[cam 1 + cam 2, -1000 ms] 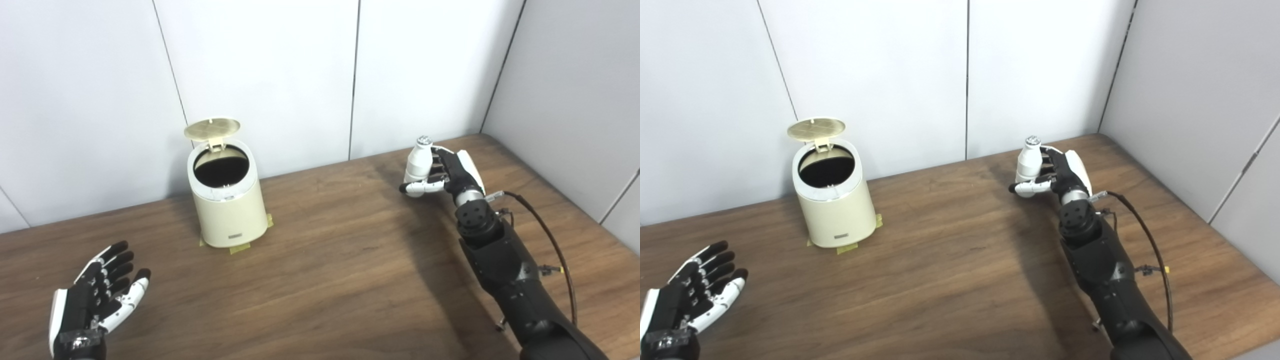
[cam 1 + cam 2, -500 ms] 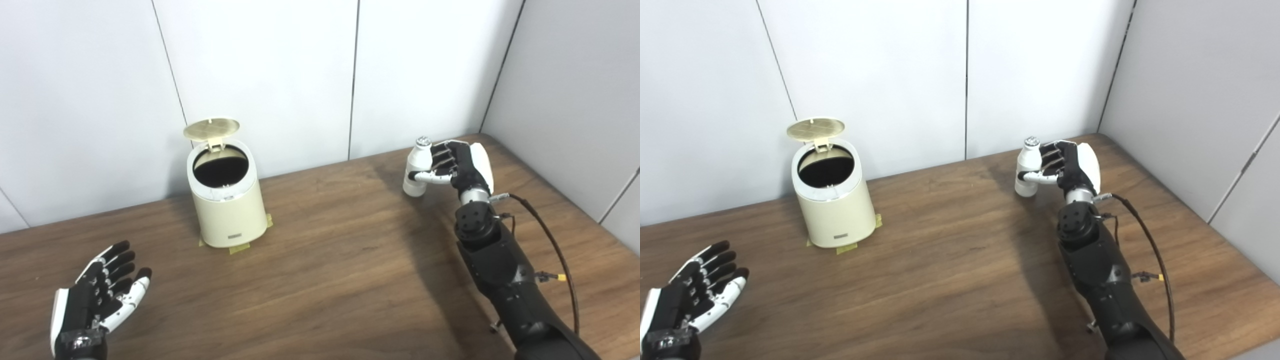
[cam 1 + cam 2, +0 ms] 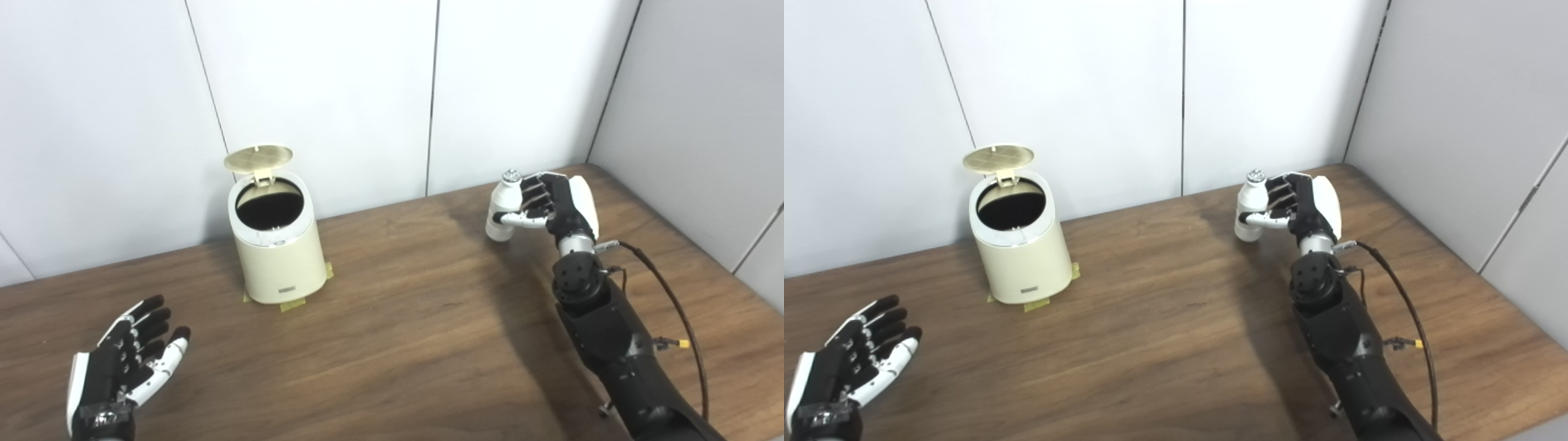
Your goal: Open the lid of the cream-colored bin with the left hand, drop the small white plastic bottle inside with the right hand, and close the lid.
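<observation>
The right hand point(image 3: 554, 199) is wrapped around the small white plastic bottle point(image 3: 502, 208), with the fingers point(image 3: 534, 191) curled over the bottle's far side and the thumb laid across its front, so that the bottle is held clear of the wooden table point(image 3: 404, 331) near the back right corner. The bottle is kept nearly upright, tilted slightly, with its silvery cap point(image 3: 511, 176) at the top and its base just above the tabletop. The black forearm point(image 3: 612, 343) behind this hand is seen rising from the lower right edge, and a dark cable point(image 3: 680, 306) is looped along its outer side. The left hand point(image 3: 125, 367) is held low at the front left of the table, palm turned inward and fingers slightly bent side by side, with nothing in it; it lies well apart from the bin. The cream-colored bin point(image 3: 275, 251) is stood on the table near the back wall, left of centre, and strips of yellowish tape point(image 3: 294, 303) are seen under its base. Its round lid point(image 3: 258, 157) is tipped up on the hinge at the rear, and the dark interior point(image 3: 268, 205) is left exposed. The bottle and the bin are separated by a broad stretch of bare table, the bottle being to the right of the bin. Pale wall panels point(image 3: 318, 92) are seen behind the table, and a grey partition point(image 3: 704, 110) is set along its right side.
</observation>
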You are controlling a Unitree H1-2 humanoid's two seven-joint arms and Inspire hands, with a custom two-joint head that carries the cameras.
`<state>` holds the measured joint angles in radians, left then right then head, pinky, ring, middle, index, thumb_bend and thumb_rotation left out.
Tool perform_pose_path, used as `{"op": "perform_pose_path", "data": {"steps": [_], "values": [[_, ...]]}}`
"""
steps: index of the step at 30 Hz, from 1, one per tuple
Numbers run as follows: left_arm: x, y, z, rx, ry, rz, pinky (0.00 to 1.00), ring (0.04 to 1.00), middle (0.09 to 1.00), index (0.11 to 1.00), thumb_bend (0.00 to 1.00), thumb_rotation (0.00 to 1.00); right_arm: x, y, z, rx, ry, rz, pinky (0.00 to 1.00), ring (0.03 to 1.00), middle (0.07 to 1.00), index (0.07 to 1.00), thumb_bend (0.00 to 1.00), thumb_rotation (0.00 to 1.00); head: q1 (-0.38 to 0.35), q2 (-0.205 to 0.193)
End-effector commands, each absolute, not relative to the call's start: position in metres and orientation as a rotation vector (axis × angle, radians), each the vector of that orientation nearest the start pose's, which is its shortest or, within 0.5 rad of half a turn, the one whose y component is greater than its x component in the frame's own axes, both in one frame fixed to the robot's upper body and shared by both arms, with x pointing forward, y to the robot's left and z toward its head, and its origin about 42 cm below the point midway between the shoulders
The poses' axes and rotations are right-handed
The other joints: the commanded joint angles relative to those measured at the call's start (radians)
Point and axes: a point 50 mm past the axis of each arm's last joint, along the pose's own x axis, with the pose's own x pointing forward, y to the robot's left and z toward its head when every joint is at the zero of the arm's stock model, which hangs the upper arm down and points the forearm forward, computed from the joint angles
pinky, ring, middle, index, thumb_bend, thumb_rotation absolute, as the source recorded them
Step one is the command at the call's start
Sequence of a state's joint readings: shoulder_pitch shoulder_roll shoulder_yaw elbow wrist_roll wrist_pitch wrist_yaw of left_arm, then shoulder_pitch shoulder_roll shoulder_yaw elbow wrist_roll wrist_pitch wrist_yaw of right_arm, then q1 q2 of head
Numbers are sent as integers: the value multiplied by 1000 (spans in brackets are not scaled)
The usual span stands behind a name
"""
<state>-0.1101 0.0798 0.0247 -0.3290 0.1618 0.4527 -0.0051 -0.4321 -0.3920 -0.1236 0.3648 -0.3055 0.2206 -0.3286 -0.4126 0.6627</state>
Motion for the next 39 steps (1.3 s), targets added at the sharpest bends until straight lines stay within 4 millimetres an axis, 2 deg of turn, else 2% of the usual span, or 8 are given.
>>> {"op": "perform_pose_path", "data": {"steps": [1,7,14,18,23,27,34,39], "values": [[313,232,203,229,-51,76,796,809,799,833,460,125,422,-388,215,-637,-86,-566,408,440,480,501,522,0,4,-2],[313,231,203,228,-59,73,778,808,800,831,450,121,421,-383,223,-603,-148,-565,441,459,497,483,521,0,28,-7],[312,229,200,240,-51,75,816,815,799,835,460,130,413,-353,251,-595,-260,-530,426,449,496,487,521,0,63,-13],[311,226,198,224,-48,77,787,808,799,836,465,129,413,-328,271,-611,-380,-476,391,434,495,494,521,0,86,-14],[310,221,197,223,-44,80,761,798,798,844,473,151,409,-302,288,-617,-464,-422,406,452,496,483,522,0,135,-15],[310,217,195,234,-50,74,746,793,798,843,467,137,404,-280,304,-614,-523,-350,465,473,490,477,522,0,191,-17],[309,210,189,241,-57,68,731,776,781,825,514,244,394,-224,335,-571,-603,-239,351,418,482,516,520,0,251,-18],[308,204,188,231,-53,69,747,785,789,829,534,279,393,-194,342,-547,-642,-166,356,415,476,507,521,0,274,-21]]}}
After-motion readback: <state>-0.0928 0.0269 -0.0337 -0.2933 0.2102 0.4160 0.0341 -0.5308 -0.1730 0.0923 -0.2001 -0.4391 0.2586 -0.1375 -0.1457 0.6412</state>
